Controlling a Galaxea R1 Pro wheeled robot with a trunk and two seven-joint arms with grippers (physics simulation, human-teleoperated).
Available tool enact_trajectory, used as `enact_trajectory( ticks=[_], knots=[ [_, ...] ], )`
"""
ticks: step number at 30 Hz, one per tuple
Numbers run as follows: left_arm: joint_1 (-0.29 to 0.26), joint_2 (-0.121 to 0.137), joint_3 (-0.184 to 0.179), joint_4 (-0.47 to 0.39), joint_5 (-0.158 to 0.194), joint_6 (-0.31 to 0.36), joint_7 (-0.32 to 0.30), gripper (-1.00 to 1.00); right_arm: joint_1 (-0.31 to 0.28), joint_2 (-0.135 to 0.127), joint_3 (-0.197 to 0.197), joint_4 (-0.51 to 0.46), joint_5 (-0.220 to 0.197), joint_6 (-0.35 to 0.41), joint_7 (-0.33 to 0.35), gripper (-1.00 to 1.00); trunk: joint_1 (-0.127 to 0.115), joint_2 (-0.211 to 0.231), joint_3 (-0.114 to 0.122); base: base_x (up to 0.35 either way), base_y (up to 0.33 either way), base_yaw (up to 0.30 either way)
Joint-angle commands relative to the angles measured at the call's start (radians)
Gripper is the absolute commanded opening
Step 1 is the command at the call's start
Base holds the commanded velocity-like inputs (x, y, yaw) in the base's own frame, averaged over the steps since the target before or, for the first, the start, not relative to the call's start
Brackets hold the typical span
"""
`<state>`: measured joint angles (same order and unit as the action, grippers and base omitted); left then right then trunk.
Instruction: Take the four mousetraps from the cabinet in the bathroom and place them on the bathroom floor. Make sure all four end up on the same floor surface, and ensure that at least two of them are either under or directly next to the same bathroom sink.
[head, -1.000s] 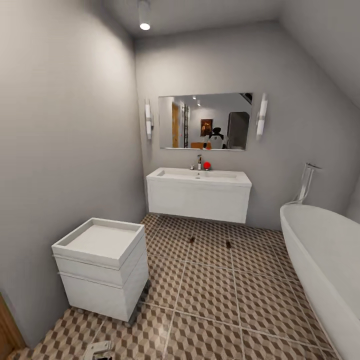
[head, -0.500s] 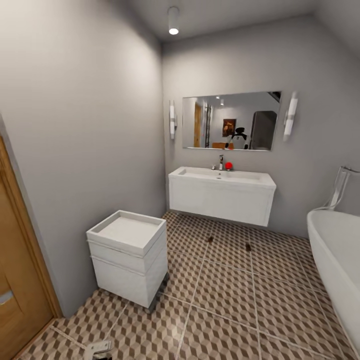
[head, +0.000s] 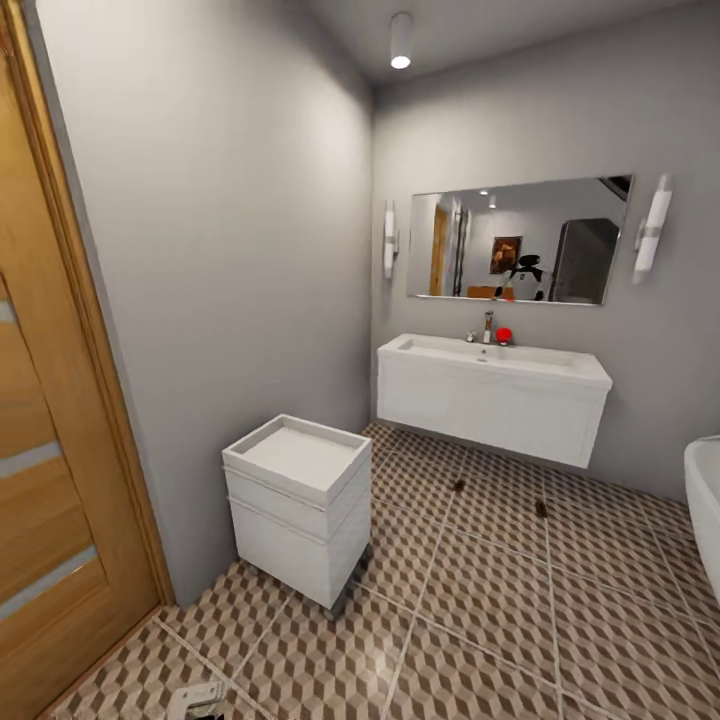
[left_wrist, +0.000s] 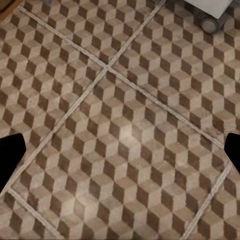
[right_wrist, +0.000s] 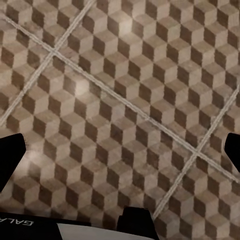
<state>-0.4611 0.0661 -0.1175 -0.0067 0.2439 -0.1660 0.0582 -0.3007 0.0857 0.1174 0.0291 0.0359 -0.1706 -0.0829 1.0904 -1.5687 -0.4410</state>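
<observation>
Two small brown mousetraps lie on the cube-patterned bathroom floor, just in front of the white sink on its wall-hung vanity. The cabinet is in view. My left gripper hangs open over bare tiles, its dark fingertips far apart with nothing between them. My right gripper is likewise open over the tiles and holds nothing. A pale part of my left arm shows at the head view's lower edge.
A white wheeled drawer unit stands against the left wall; one of its casters appears in the left wrist view. A wooden door is at the far left. The white bathtub's rim is at the right. A mirror hangs above the sink.
The head view has swung to the left: the door has come into view and the bathtub has slid almost out at the right. The mousetraps lie as before.
</observation>
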Motion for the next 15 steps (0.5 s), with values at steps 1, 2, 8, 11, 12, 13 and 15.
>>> enact_trajectory(
  ticks=[1,2,8,11,12,13,15],
  knots=[
    [-0.001,0.000,-0.009,0.001,0.008,-0.003,0.003,1.00,-0.001,0.000,0.007,0.003,0.004,-0.004,-0.006,1.00,0.000,-0.001,-0.001,0.000,0.000,0.277],
    [-0.001,0.000,-0.009,0.001,0.008,-0.003,0.003,1.00,-0.001,0.001,0.007,0.003,0.004,-0.004,-0.006,1.00,0.000,-0.001,-0.001,0.000,0.000,0.277],
    [-0.001,0.000,-0.009,0.001,0.007,-0.002,-0.001,1.00,-0.001,0.003,0.007,0.003,0.004,-0.004,-0.005,1.00,0.000,-0.001,-0.001,0.000,0.000,0.277],
    [-0.001,0.000,-0.010,0.001,0.007,-0.002,-0.003,1.00,-0.001,0.004,0.007,0.003,0.004,-0.004,-0.006,1.00,0.000,-0.001,-0.001,0.000,0.000,0.277],
    [-0.001,-0.001,-0.010,0.001,0.007,-0.002,-0.004,1.00,-0.001,0.005,0.007,0.003,0.004,-0.004,-0.007,1.00,0.000,-0.001,-0.001,0.000,0.000,0.277],
    [-0.001,-0.001,-0.010,0.001,0.007,-0.002,-0.005,1.00,-0.001,0.005,0.007,0.003,0.004,-0.004,-0.007,1.00,0.000,-0.001,-0.001,0.000,0.000,0.277],
    [-0.001,-0.001,-0.010,0.001,0.006,-0.002,-0.007,1.00,-0.001,0.006,0.007,0.003,0.004,-0.004,-0.009,1.00,0.000,-0.001,-0.001,0.000,0.000,0.277]
  ],
)
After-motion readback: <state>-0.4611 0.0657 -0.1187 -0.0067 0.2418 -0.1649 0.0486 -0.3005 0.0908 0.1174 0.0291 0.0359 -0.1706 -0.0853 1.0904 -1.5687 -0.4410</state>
